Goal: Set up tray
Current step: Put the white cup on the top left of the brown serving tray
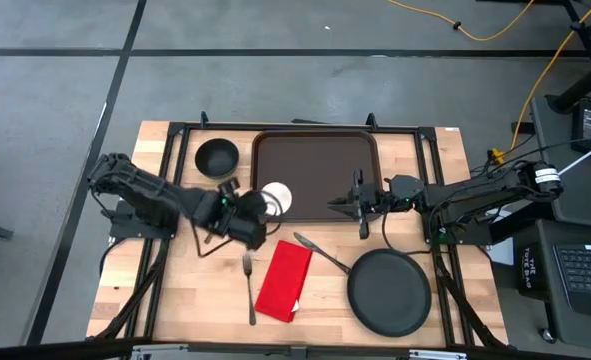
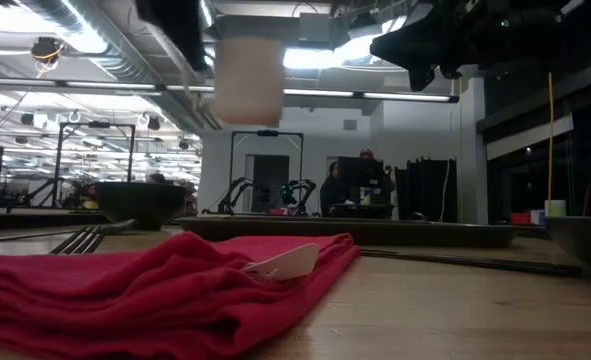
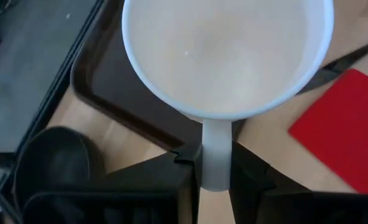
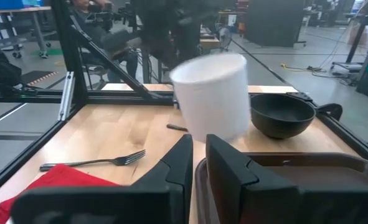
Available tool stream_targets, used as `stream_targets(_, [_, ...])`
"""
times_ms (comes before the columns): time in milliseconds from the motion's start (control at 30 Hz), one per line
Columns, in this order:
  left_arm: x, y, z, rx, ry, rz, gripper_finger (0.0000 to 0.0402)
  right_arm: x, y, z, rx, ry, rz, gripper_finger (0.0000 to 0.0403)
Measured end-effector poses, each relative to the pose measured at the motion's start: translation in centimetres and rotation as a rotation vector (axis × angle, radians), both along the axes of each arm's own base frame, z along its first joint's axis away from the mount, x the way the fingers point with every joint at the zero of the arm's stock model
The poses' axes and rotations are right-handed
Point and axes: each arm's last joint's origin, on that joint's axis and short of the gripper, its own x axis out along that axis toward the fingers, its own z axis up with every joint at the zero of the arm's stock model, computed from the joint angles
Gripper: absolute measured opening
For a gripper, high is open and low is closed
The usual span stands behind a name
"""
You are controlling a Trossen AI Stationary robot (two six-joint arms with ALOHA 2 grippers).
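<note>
1. I have the left tool (image 1: pixel 258 207) closed on the handle of a white round mug (image 1: pixel 276 198); in the left wrist view the handle sits clamped between the two dark fingers (image 3: pixel 171 163).
2. In the low view the white mug (image 2: pixel 247 80) hangs clear above the worktop, not touching anything below it.
3. From above, the mug is over the near-left corner of the large dark brown rectangular tray with rounded corners and a raised rim (image 1: pixel 315 161).
4. That tray lies flat at the far middle of the light wooden worktop (image 1: pixel 145 270).
5. My right tool (image 1: pixel 356 205) sits over the tray's near-right edge. Its fingers stand close together with only a narrow gap, and I see nothing held between them.
6. A small black bowl (image 1: pixel 216 157) stands just left of the tray.
7. A folded red cloth napkin (image 1: pixel 284 280) lies near the front, with a metal fork (image 1: pixel 249 286) just to its left.
8. A round black plate (image 1: pixel 389 290) rests at the front right, a dark utensil (image 1: pixel 321 252) between it and the napkin.
</note>
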Motion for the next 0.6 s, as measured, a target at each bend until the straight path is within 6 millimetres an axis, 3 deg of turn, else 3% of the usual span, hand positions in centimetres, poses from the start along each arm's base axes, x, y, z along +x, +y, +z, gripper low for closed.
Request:
stream_targets(267, [1.1, 4.1, -3.7, -0.058, 0.017, -0.125, 0.0043, 0.0, 0.7, 0.0, -0.002, 0.0, 0.03, 0.0052])
stream_targets(600, [0.6, 10.9, -3.2, -0.101, -0.054, -0.199, 0.0044, 0.0, 0.7, 0.0, -0.055, -0.002, 0.032, 0.0052])
